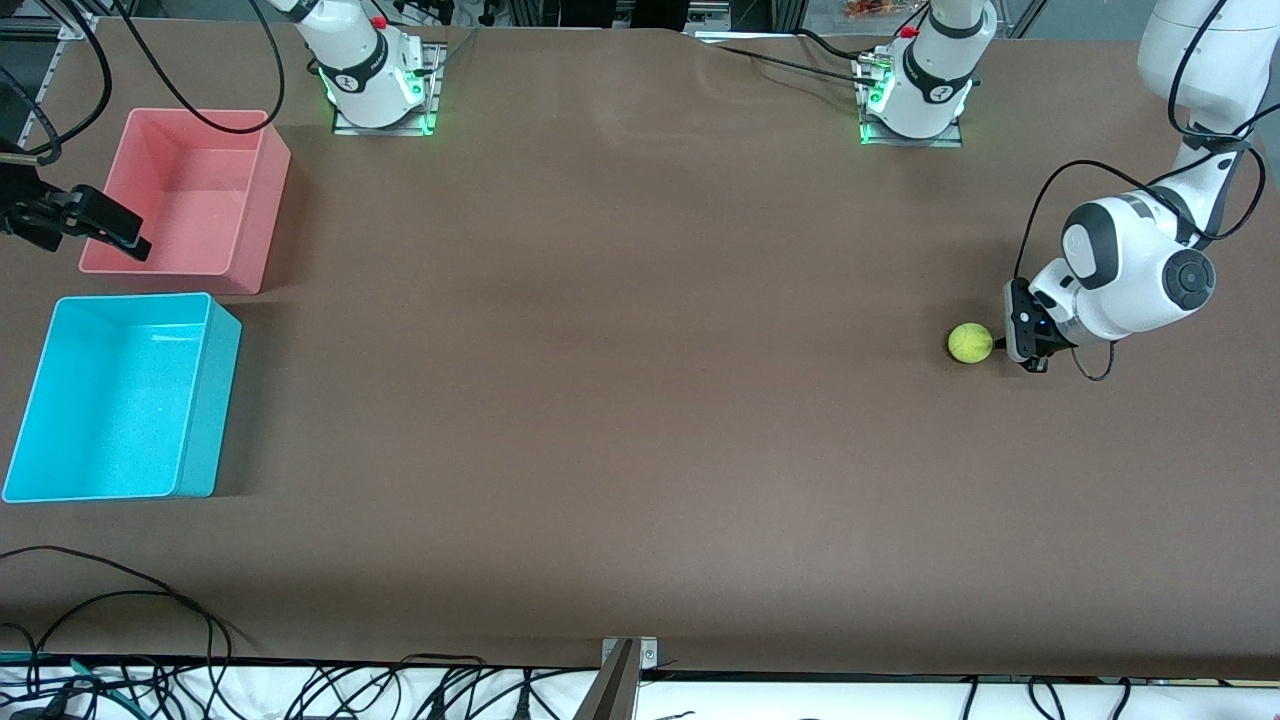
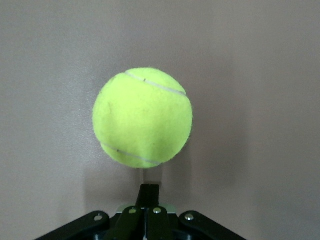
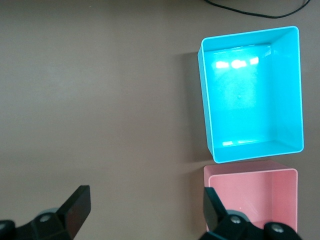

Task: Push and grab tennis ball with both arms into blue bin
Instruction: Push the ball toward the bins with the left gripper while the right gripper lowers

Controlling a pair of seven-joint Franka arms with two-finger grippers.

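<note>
The tennis ball (image 1: 970,343) lies on the brown table toward the left arm's end. My left gripper (image 1: 1002,344) is down at table height right beside the ball, pointing at it. In the left wrist view the ball (image 2: 142,117) fills the middle, and the gripper (image 2: 151,190) is shut and empty with its tips just short of the ball. The blue bin (image 1: 215,400) stands open at the right arm's end and also shows in the right wrist view (image 3: 206,100). My right gripper (image 1: 125,235) hangs open and empty over the pink bin's outer edge (image 3: 146,202).
A pink bin (image 1: 270,190) stands next to the blue bin, farther from the front camera; it also shows in the right wrist view (image 3: 250,172). Both bins hold nothing. Wide bare table lies between the ball and the bins. Cables run along the table's near edge (image 1: 120,600).
</note>
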